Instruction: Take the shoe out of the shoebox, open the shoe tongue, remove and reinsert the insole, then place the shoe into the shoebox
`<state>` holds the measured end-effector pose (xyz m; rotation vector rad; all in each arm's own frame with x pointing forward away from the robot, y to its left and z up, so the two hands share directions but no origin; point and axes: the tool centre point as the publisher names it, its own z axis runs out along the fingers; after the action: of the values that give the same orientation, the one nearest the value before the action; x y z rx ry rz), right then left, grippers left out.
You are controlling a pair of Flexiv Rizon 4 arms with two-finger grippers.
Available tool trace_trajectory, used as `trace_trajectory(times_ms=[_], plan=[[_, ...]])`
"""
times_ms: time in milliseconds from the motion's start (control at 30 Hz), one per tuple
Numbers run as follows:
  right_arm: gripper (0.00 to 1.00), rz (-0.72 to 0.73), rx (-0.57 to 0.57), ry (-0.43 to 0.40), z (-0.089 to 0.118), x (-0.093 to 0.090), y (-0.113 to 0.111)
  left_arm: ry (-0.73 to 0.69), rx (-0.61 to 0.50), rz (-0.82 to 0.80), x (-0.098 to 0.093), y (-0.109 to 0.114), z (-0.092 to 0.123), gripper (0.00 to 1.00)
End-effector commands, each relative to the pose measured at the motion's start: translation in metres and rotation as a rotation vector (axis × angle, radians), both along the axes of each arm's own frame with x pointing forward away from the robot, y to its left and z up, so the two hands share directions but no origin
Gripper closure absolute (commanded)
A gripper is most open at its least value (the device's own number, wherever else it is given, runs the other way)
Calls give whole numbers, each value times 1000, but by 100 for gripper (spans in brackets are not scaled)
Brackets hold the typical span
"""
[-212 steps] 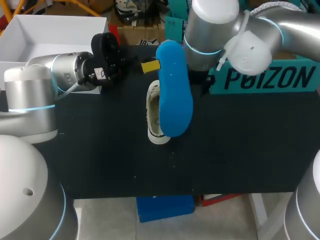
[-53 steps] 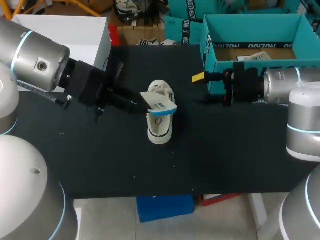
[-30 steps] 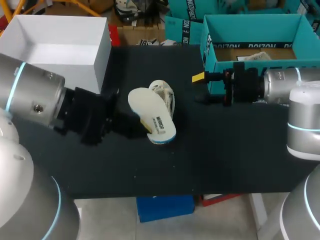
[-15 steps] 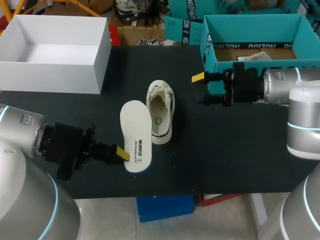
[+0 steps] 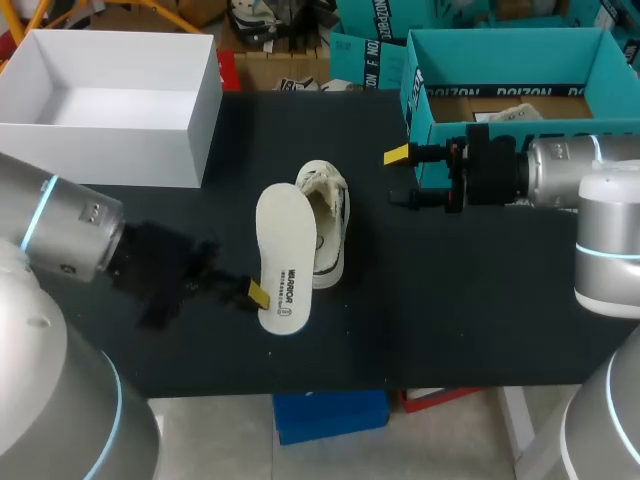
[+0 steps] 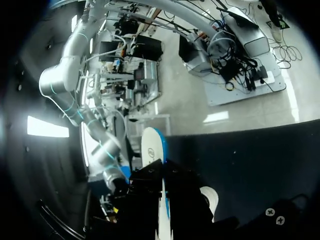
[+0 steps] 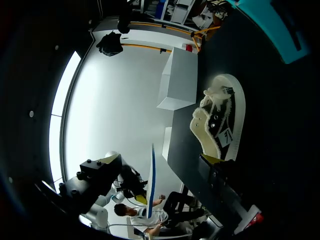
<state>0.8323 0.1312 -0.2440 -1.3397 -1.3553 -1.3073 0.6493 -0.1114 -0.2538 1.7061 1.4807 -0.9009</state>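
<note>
Left gripper [image 5: 257,293] clamped on one end of the flat white foam insole with blue edge [image 5: 283,255] | insole just beside the white low-top shoe [image 5: 330,238], which stood upright on the black table [image 5: 450,300] | right gripper [image 5: 401,178] spread wide, empty, near the teal cardboard shoebox [image 5: 505,37]

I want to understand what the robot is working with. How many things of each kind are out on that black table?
Shoe: 1
Insole: 1
Boxes: 2, a white box and a teal box
Total: 4
</note>
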Motion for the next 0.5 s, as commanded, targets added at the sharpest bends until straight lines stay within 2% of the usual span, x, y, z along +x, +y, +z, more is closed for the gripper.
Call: trace_trajectory(times_ms=[33,500], plan=[[0,-3,0,0,-1,0,2,-4,-3,-9,21,-12,-10,100],[0,-3,0,0,-1,0,2,-106,27,-50,69,-31,-17,100]])
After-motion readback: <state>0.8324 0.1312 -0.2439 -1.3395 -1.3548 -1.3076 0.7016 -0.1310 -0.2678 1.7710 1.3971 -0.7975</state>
